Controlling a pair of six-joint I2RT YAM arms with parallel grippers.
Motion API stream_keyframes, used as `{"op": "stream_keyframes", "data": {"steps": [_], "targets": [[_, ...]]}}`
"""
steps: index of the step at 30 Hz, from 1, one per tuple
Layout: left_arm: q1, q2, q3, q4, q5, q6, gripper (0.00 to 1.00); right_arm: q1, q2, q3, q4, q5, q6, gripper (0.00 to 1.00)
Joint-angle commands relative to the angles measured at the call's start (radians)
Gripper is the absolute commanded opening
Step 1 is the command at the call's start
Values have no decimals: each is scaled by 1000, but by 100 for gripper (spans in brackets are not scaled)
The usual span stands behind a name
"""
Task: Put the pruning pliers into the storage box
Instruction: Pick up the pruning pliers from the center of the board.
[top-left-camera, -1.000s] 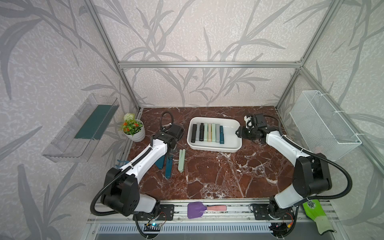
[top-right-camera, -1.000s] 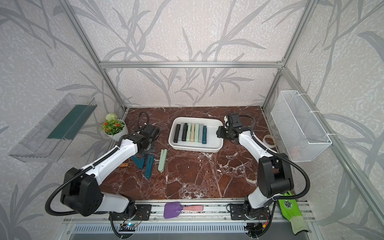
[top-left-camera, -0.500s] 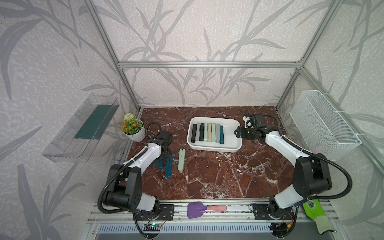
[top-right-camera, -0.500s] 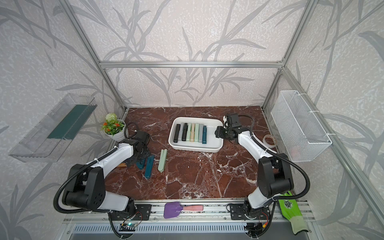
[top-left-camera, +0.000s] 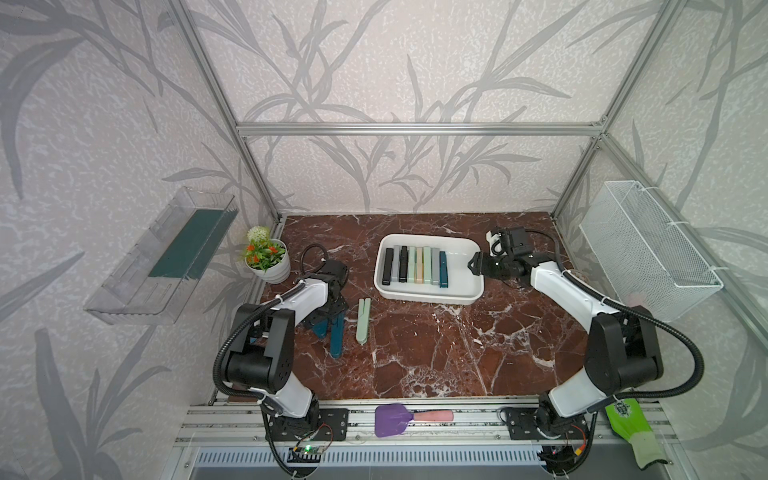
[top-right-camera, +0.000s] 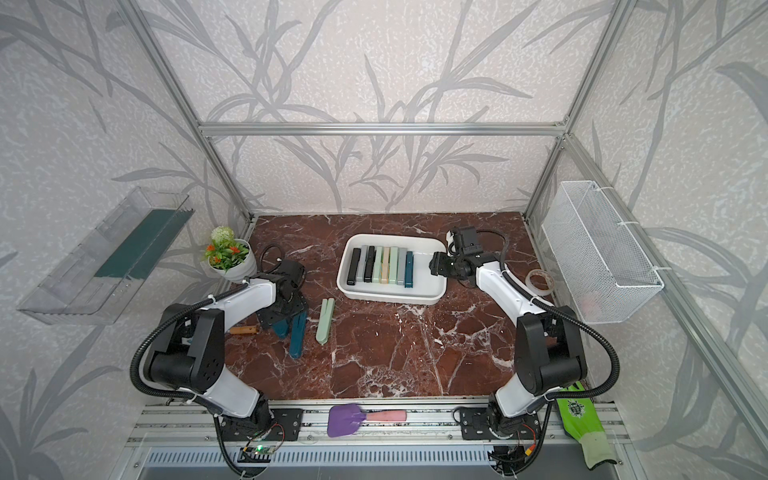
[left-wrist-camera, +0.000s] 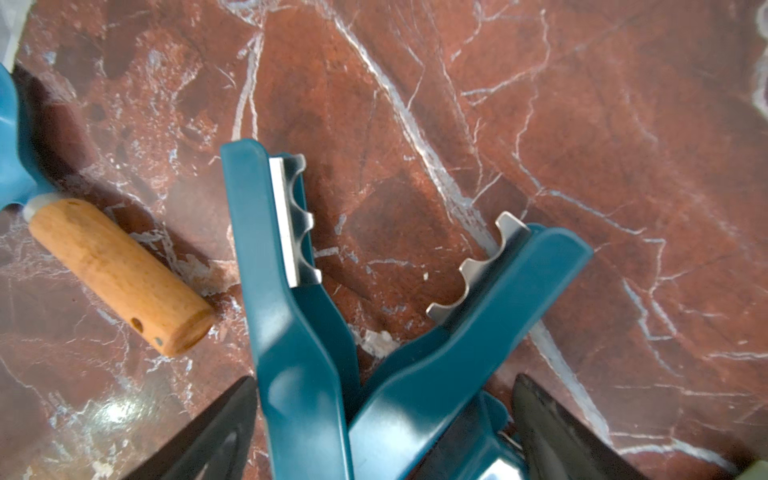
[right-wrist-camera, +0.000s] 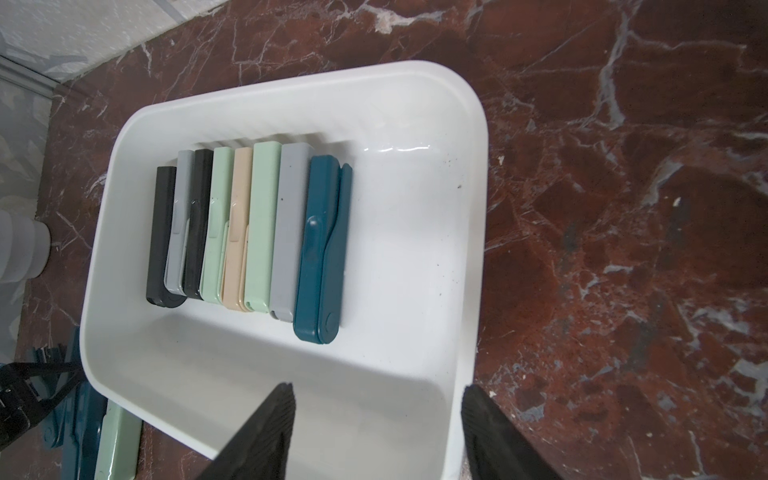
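Inside shallow white plastic storage box (top-left-camera: 461, 276), counted eight slim pruning pliers (top-left-camera: 415, 271); logged teal pair (left-wrist-camera: 291, 311), pale-green pair (top-left-camera: 363, 322) outside; found left gripper (left-wrist-camera: 384, 378), right gripper (right-wrist-camera: 378, 388) released.

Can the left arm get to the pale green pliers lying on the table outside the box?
Probably yes: the left end effector is over the teal pliers, right next to the pale green pliers, which lie flat on the tabletop, uncovered.
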Motion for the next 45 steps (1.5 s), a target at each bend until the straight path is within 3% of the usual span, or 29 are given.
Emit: {"op": "stream_keyframes", "data": {"steps": [1, 15, 22, 38, 40, 43, 45], "targets": [[13, -40, 3, -23, -27, -11, 95, 4, 18, 33, 2, 6, -5, 65], [67, -8, -31, 51, 40, 16, 94, 8, 26, 44, -5, 19, -8, 65], [68, 8, -35, 57, 47, 28, 85, 18, 38, 50, 2, 15, 3, 65], [68, 57, -28, 104, 72, 53, 39, 21, 40, 43, 2, 25, 3, 63], [68, 54, -22, 107, 72, 65, 28, 21, 40, 41, 5, 26, 5, 63], [68, 63, -5, 102, 73, 79, 4, 21, 43, 42, 6, 23, 6, 62], [69, 59, 1, 98, 75, 86, 0, 22, 43, 45, 4, 23, 6, 62]]}}
